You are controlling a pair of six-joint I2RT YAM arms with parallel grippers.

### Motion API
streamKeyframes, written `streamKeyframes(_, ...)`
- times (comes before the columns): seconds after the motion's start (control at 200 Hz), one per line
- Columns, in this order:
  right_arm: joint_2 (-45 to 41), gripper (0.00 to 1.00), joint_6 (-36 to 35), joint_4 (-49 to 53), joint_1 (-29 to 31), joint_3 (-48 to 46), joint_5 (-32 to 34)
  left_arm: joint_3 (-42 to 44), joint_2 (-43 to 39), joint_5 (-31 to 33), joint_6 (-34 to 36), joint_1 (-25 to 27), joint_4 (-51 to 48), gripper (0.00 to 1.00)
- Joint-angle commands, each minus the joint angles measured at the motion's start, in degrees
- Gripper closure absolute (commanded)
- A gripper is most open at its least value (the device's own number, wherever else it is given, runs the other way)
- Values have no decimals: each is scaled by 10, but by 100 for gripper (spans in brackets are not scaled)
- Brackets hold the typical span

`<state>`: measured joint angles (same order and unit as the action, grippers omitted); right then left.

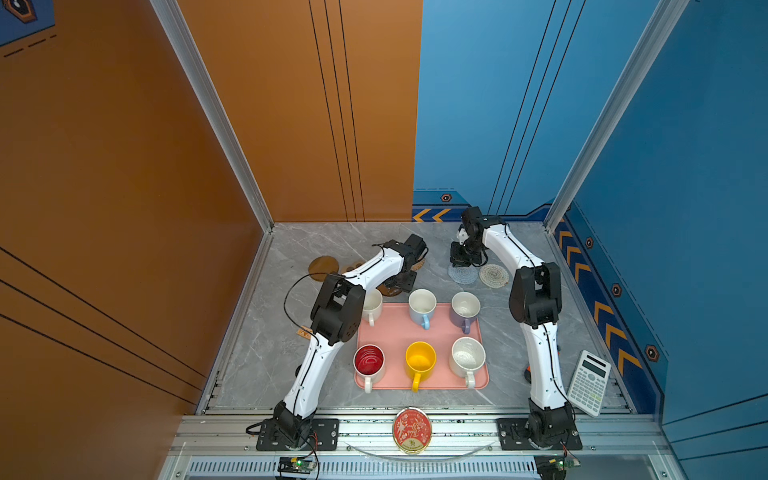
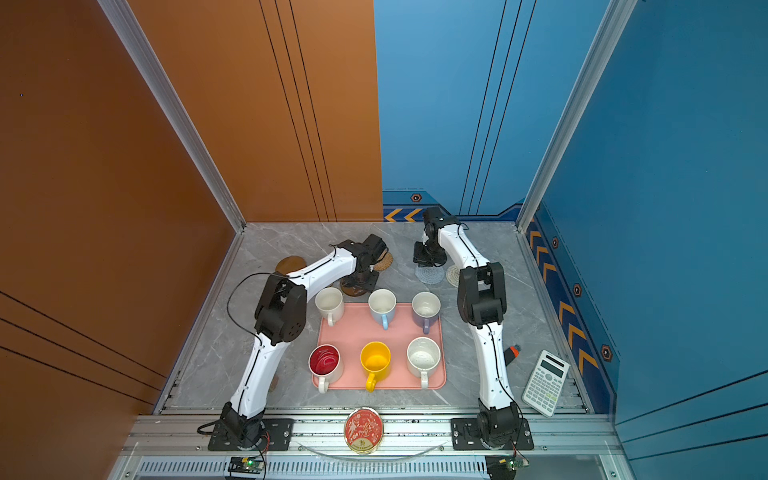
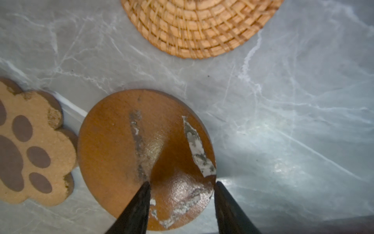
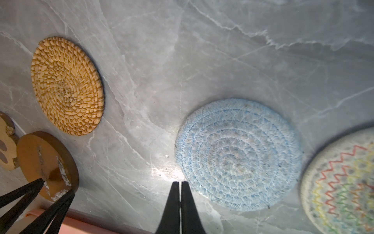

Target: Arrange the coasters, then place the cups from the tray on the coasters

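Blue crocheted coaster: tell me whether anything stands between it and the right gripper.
Nothing visible does. In the right wrist view the shut right gripper hangs right at the rim of the blue crocheted coaster.

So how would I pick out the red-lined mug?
Find the pink tray in the middle of the grey table. In its row nearer the red tin, take the leftmost mug: white outside, the only one red inside.

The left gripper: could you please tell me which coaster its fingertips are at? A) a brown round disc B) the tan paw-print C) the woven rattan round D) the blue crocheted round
A: in the left wrist view the left gripper has its spread tips at the brown round disc, while the paw-print coaster and the rattan coaster lie apart from them.
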<state>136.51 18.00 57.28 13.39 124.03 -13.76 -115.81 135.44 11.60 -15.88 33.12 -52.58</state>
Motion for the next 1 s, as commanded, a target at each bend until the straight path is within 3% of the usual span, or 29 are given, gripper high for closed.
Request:
streamKeyframes(0.0,-17,100,9,-18,15,5,-11,-18,26,16,5,-10,-15,49)
streamKeyframes(0.325,28,100,33,-49,49,60,-37,-77,55,9,17,-29,-14,51)
streamKeyframes(0.431,53,95,46,-63,58,87,-48,-95,60,2,18,-35,-16,51)
streamKeyframes(0.596,93,89,69,-87,67,123,-73,-116,49,-11,14,-35,-15,51)
streamKeyframes(0.996,144,88,131,-186,82,127,-120,-143,-11,-31,9,-36,-15,51)
